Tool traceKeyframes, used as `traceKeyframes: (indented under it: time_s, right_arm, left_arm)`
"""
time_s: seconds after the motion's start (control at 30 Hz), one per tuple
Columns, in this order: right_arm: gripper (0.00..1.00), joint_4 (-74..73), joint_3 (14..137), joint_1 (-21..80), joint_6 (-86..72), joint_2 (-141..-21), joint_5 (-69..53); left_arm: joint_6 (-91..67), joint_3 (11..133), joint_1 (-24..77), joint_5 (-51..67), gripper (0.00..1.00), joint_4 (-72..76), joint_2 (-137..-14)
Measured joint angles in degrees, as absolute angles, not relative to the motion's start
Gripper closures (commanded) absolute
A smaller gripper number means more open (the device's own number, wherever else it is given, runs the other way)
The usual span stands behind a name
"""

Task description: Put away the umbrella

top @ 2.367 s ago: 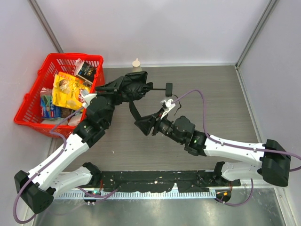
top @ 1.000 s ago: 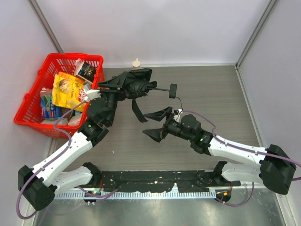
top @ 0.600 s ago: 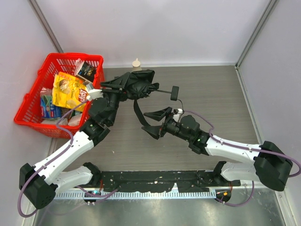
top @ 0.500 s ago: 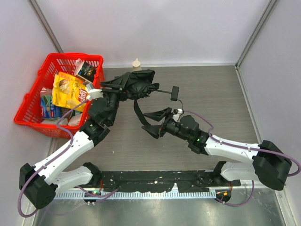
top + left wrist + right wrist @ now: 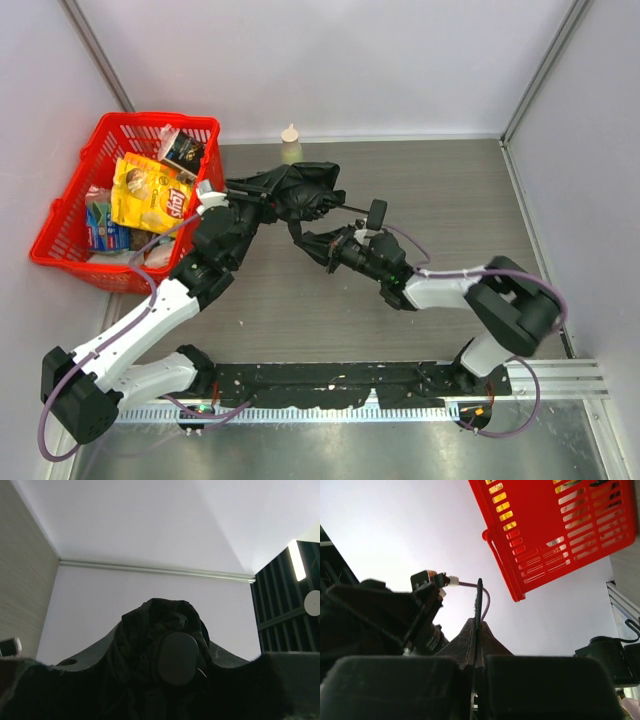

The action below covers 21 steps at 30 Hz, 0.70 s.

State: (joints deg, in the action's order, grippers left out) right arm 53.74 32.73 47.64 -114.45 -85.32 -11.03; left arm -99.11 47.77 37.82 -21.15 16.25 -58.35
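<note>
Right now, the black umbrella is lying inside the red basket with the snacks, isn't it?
Not inside. The black umbrella is outside the red basket with the snacks, over the table, held by the left tool. The top external view shows it.

Black umbrella (image 5: 305, 186), red basket (image 5: 160, 118), yellow snack bag (image 5: 140, 192), grey wood-grain table (image 5: 450, 200)
</note>
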Motion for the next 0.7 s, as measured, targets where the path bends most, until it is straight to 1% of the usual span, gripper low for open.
traceKeyframes:
  time_s: [0.03, 0.13, 0.33, 0.47, 0.7]
  right_arm:
    - [0.99, 56.7, 34.0, 46.8, -114.5, -88.9, -13.0]
    - [0.99, 60.1, 35.9, 45.8, -114.5, -93.8, -16.8]
    - [0.99, 64.2, 36.5, 41.5, -114.5, -96.0, -22.8]
    - [0.99, 66.1, 41.5, 36.8, -114.7, -98.9, -26.6]
    - [0.99, 65.7, 48.0, 31.4, -113.8, -99.3, -32.8]
  left_arm:
    - [-99.7, 47.8, 37.8, -20.2, 1.00, 14.9, -58.3]
    - [-100.5, 47.9, 37.9, -18.8, 1.00, 11.6, -58.0]
    - [-100.6, 50.6, 37.9, -16.2, 1.00, 4.8, -56.3]
    - [-100.5, 52.5, 37.9, -13.9, 1.00, -0.2, -55.5]
    - [-99.3, 53.4, 37.8, -10.0, 1.00, -11.4, -54.4]
